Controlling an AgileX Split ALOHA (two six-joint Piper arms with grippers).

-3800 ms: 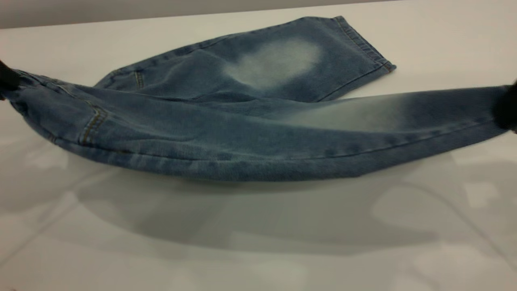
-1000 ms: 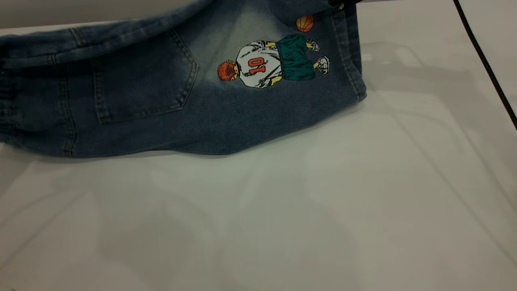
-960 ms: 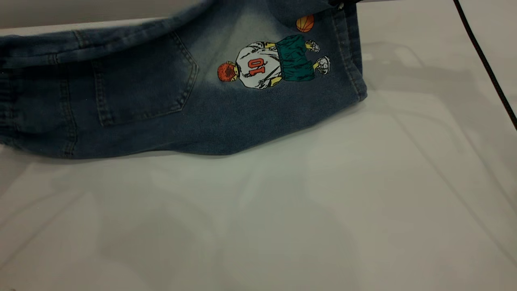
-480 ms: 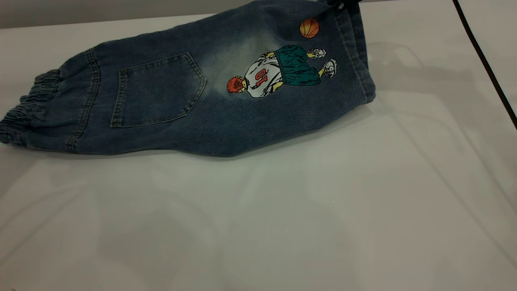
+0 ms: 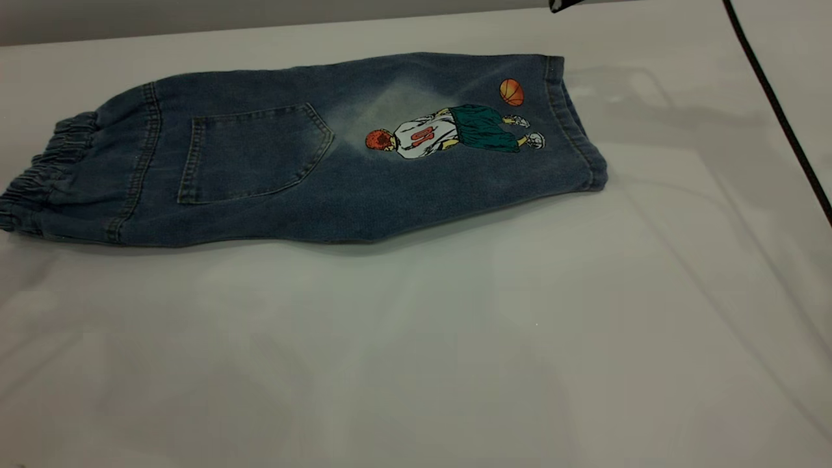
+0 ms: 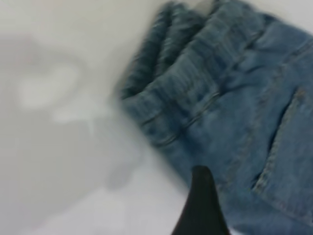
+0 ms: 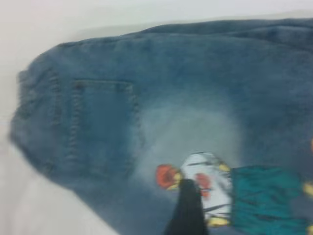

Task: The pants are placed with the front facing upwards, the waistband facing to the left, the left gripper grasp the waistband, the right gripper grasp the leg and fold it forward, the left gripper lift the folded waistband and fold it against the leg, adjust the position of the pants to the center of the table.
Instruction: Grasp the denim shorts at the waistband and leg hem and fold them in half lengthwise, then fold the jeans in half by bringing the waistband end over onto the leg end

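Exterior view: pants (image 5: 312, 162) lengthwise, waistband (image 5: 45, 169) leftward

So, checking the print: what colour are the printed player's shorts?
Dark green shorts, clearest in the exterior view.

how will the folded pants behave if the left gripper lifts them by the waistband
The pants are soft denim lying flat, so they would likely droop and unfold. The gathered waistband may stretch. On the smooth table they would probably slide.

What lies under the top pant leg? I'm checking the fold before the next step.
Only the top leg, with its basketball print, shows on the table. The other leg would lie beneath it, but it is covered.
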